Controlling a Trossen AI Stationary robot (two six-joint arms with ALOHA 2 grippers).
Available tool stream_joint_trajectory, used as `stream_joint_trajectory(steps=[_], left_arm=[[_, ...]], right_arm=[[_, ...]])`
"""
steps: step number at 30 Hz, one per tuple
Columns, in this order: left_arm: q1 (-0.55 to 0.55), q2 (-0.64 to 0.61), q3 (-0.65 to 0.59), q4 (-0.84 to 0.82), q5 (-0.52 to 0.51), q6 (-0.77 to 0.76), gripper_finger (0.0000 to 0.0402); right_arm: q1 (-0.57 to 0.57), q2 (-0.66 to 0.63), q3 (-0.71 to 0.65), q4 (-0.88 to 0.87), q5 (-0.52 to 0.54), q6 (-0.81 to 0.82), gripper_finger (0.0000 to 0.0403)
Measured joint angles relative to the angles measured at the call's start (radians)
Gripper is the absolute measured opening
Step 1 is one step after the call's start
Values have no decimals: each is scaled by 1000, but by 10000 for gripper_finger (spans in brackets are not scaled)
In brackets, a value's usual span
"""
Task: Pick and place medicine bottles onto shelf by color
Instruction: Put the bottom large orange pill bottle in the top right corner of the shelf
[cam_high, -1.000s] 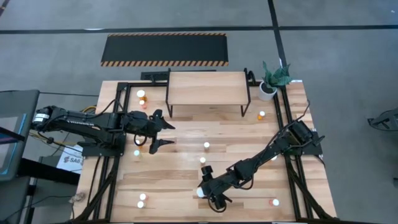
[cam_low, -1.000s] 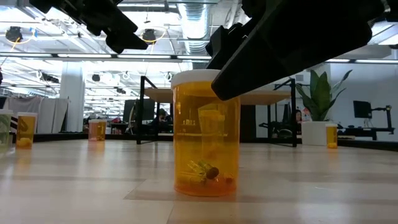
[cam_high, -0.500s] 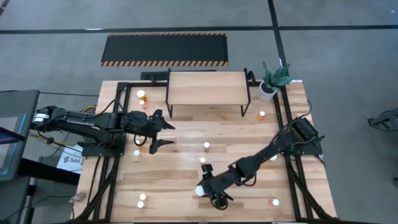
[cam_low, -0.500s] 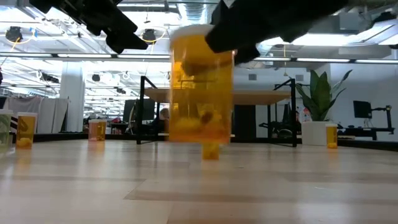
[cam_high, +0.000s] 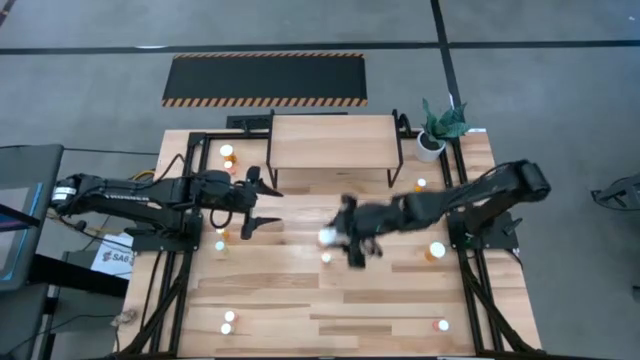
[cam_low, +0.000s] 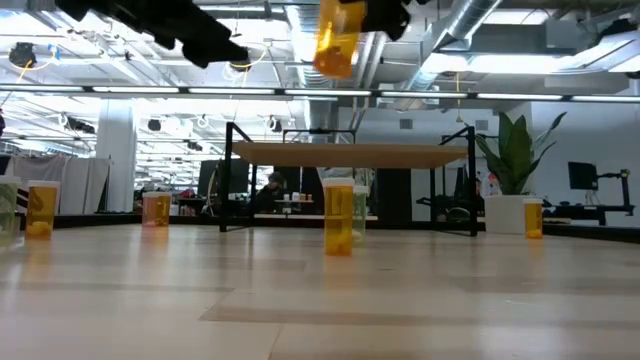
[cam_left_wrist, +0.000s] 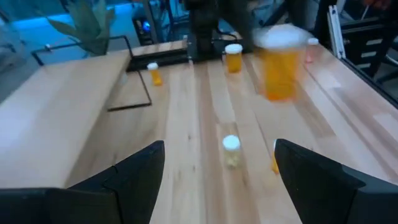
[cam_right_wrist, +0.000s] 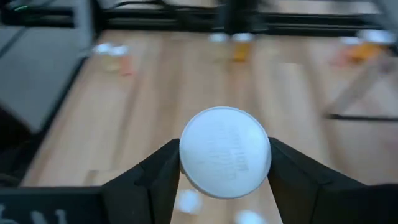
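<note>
My right gripper (cam_high: 343, 238) hangs over the middle of the table, shut on a large orange medicine bottle (cam_high: 327, 236) with a white cap (cam_right_wrist: 225, 152). The low view shows that bottle (cam_low: 338, 40) lifted high above the boards. The shelf (cam_high: 332, 142), a light-wood board on black legs, stands at the back centre with nothing on it. My left gripper (cam_high: 272, 206) waits open left of centre, facing the held bottle (cam_left_wrist: 280, 65). A small orange bottle (cam_high: 326, 258) stands just in front of the right gripper. Other small bottles (cam_high: 420, 184) stand at the back left (cam_high: 227, 152) and right of the shelf.
A potted plant (cam_high: 440, 125) stands at the back right corner. More bottles are scattered: one orange (cam_high: 436, 250) at the right, two (cam_high: 228, 321) at the front left, one (cam_high: 443, 325) at the front right, two (cam_high: 219, 245) below the left gripper. Black frame rails run along both table sides.
The right gripper has lifted the large orange bottle off the front of the table and carried it up and back toward the table's middle. The left arm has barely shifted.
</note>
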Motion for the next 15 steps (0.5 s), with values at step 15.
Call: stream_joint_trajectory(steps=[15], left_arm=[[81, -118, 0, 1, -33, 26, 292]], right_arm=[[-608, -246, 4, -173, -15, -155, 228]])
